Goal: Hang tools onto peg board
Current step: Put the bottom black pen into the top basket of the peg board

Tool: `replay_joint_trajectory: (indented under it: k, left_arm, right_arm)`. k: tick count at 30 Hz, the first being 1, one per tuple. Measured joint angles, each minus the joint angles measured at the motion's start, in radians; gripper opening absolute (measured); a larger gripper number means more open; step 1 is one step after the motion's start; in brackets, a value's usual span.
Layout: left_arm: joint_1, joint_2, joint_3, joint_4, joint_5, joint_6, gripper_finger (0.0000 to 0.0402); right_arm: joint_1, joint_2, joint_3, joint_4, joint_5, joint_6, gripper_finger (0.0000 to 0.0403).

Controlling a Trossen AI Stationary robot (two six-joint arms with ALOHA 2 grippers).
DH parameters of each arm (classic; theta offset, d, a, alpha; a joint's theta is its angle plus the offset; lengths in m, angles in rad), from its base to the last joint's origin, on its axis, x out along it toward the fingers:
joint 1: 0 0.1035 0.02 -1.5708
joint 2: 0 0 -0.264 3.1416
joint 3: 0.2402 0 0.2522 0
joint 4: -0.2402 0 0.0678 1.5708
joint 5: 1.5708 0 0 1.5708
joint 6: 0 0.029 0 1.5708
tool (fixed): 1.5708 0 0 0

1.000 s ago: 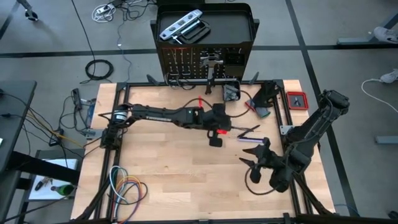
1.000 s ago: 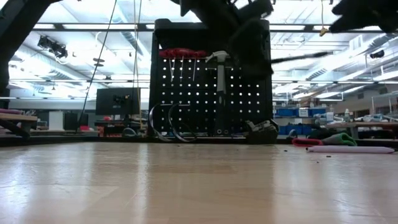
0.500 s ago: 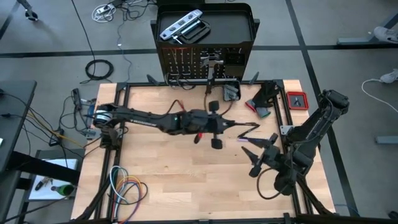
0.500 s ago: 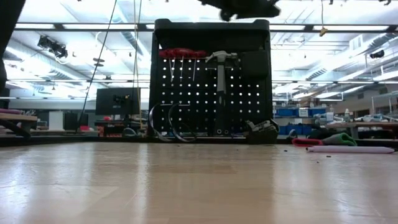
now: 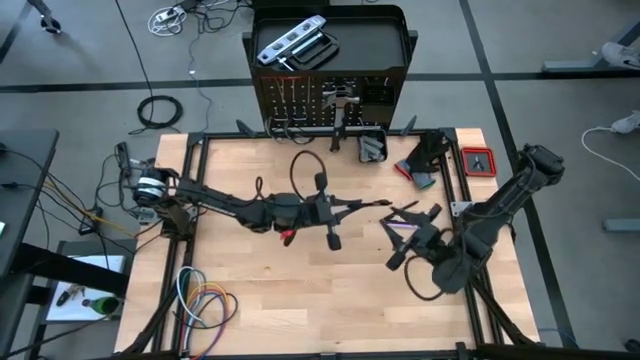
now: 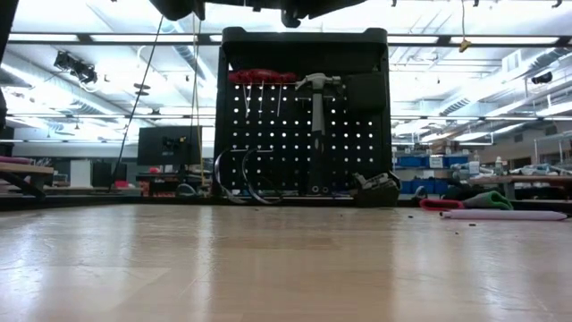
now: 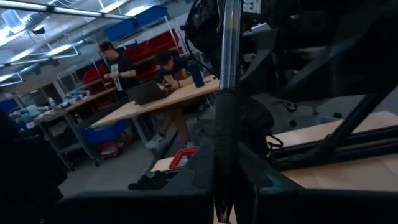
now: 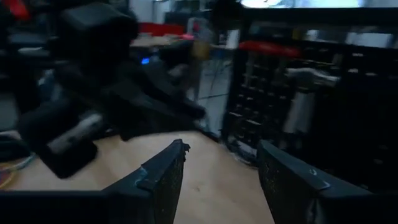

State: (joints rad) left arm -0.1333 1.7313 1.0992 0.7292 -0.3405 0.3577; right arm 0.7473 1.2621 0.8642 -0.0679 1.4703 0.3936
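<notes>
- High view: peg board (image 5: 330, 103) stands at the surface's (image 5: 250, 290) far edge, a hammer (image 6: 317, 116) hanging on it.
- Its top tray (image 5: 375, 45) holds a silver level (image 5: 290, 42).
- Left hand (image 5: 335, 212), closed on a thin steel tool (image 7: 227, 81), hangs mid-surface.
- Right hand (image 5: 405, 225) is open just beside it.
- Coloured cables (image 5: 205, 303) lie at the near-left corner.

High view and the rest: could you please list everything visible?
black perforated metal peg board: one, black, behind the table.
silver level: one, silver, on the board's top tray.
steel hammer: one, grey, hanging on the board.
red-handled tools: count unclear, red, hanging beside the hammer.
coiled coloured cables: one bundle, multicoloured, table's near left corner.
small red case: one, red, table's right edge.
people: two, dark tops, far workbench.
steel-shafted tool: one, grey, in left gripper.
left gripper: one, dark, shut, mid-table.
right gripper: one, dark, open, right of it.
</notes>
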Motion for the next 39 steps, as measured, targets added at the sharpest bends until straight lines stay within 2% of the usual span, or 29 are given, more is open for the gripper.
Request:
replay_joint_trajectory:
  k: [4,9,12,18,23,27,33,39]
  left_arm:
    - [-0.011,0.000,0.000,0.012,-0.020,0.004,0.0024]
    - [-0.056,0.000,0.000,0.040,-0.060,0.081,0.0024]
    - [-0.078,0.001,-0.001,0.072,-0.090,0.123,0.0024]
    - [-0.086,0.001,-0.001,0.111,-0.110,0.137,0.0024]
    - [-0.085,0.001,-0.001,0.113,-0.115,0.133,0.0027]
    - [-0.085,0.001,-0.001,0.116,-0.116,0.132,0.0039]
    - [-0.082,0.002,0.000,0.114,-0.148,0.132,0.0045]
    - [-0.084,0.002,0.000,0.112,-0.199,0.132,0.0046]
  right_arm:
    - [-0.042,0.000,0.000,0.305,-0.138,-0.352,0.0206]
    - [-0.049,0.000,0.000,0.679,-0.154,-0.754,0.0204]
    - [-0.056,0.000,0.000,0.795,-0.175,-0.877,0.0205]
    - [-0.088,0.000,0.000,0.838,-0.311,-0.929,0.0200]
    - [-0.124,0.001,0.000,0.840,-0.325,-0.925,0.0181]
    - [-0.155,0.001,0.000,0.842,-0.394,-0.903,0.0145]
    - [-0.190,0.003,0.000,0.843,-0.449,-0.825,0.0046]
    - [-0.198,0.004,0.000,0.838,-0.446,-0.822,0.0044]
